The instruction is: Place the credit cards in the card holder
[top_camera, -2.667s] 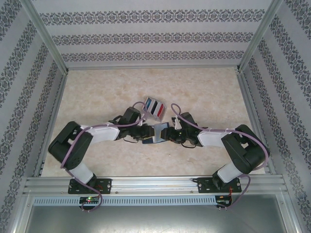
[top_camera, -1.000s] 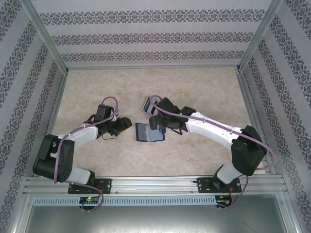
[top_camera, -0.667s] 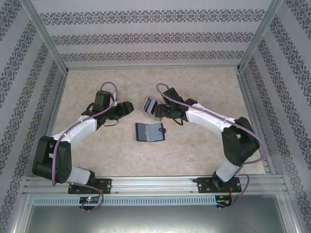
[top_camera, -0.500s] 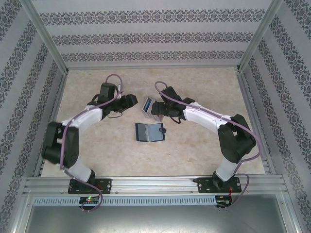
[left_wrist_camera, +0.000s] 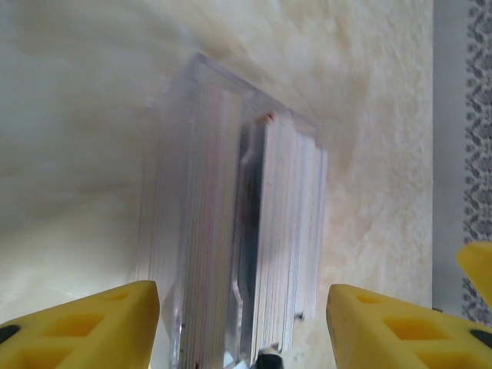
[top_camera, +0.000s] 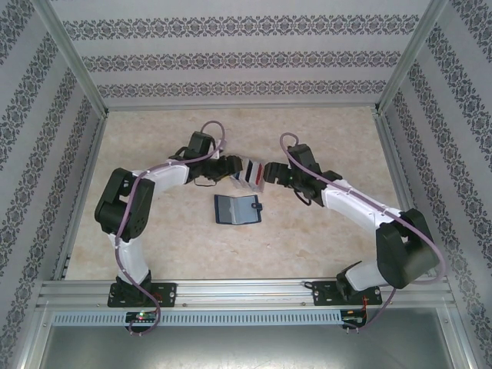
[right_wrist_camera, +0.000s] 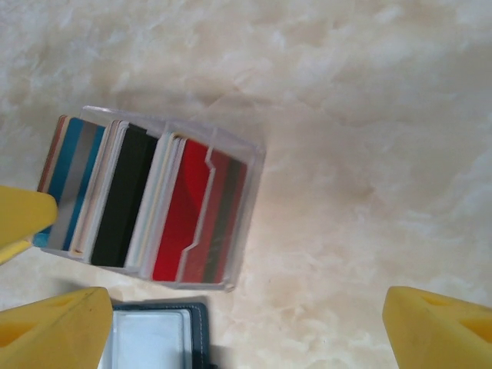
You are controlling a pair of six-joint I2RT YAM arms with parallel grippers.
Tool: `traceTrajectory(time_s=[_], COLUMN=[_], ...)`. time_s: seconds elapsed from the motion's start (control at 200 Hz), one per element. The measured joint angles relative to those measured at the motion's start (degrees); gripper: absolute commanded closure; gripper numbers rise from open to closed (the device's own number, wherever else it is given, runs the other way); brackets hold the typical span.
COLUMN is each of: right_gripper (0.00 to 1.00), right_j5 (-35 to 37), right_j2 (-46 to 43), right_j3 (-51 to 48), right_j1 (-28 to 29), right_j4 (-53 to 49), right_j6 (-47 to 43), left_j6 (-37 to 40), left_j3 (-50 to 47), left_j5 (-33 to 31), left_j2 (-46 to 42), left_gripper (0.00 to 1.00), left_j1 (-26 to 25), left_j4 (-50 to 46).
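Observation:
The credit cards (right_wrist_camera: pixel 184 215), red, black and blue-grey, stand on edge in a clear slotted case (top_camera: pixel 250 174) on the table. The card holder (top_camera: pixel 237 209), a navy wallet, lies open just in front of that case, with its clear window (right_wrist_camera: pixel 146 338) showing. My left gripper (top_camera: pixel 230 169) is open at the case's left end. In the left wrist view the clear case (left_wrist_camera: pixel 231 215) sits edge-on ahead of the left gripper (left_wrist_camera: pixel 242 327), with a gap at each yellow fingertip. My right gripper (top_camera: pixel 270 175) is open to the case's right, and the right gripper (right_wrist_camera: pixel 246 323) holds nothing over bare table.
The marble-patterned table (top_camera: pixel 323 138) is fenced by aluminium rails and patterned walls. Both arms reach inward and nearly meet at the case. A yellow finger (right_wrist_camera: pixel 19 219) of the other gripper touches the case's left edge in the right wrist view.
My left arm has swung right, up to the clear case. The right gripper has drawn back off the case to its right side. The case sits slightly further right; the wallet has not moved.

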Motion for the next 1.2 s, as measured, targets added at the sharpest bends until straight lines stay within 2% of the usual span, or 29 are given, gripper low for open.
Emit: traceTrajectory(time_s=[0.205,0.375,0.495,0.724,0.909,1.074,1.199], right_gripper=[0.11,0.12,0.12,0.15,0.20,0.25,0.29], right_j5=[-3.19,-4.17,-4.33,-3.67,-4.11,1.38,8.24], right_j2=[0.02,3.58,8.39,15.45,20.96,22.16,22.14], right_j3=[-1.16,2.21,7.30,13.20,16.13,18.14,18.88], right_j1=[-1.46,-1.77,-1.27,0.61,0.59,1.44,3.76], right_j4=[0.48,-0.74,-2.95,-5.46,-6.97,-9.05,-9.97], right_j6=[-1.29,-5.88,-9.79,-14.32,-15.30,-16.13,-16.57], left_j6=[-2.47,-3.41,-3.48,-3.08,-2.08,-1.22,-0.39], left_j3=[-0.15,-3.28,-7.78,-15.80,-18.49,-20.70,-20.94], left_j5=[1.25,1.29,0.35,-4.11,-6.27,-7.80,-8.48], left_j2=[0.11,-2.01,-7.08,-20.76,-24.85,-26.80,-27.89], left_gripper=[0.41,0.41,0.39,0.38,0.38,0.37,0.37], left_j1=[-5.31,-6.45,-5.05,0.74,3.30,4.55,4.81], left_j4=[5.25,7.72,7.23,2.54,-1.97,-4.87,-6.64])
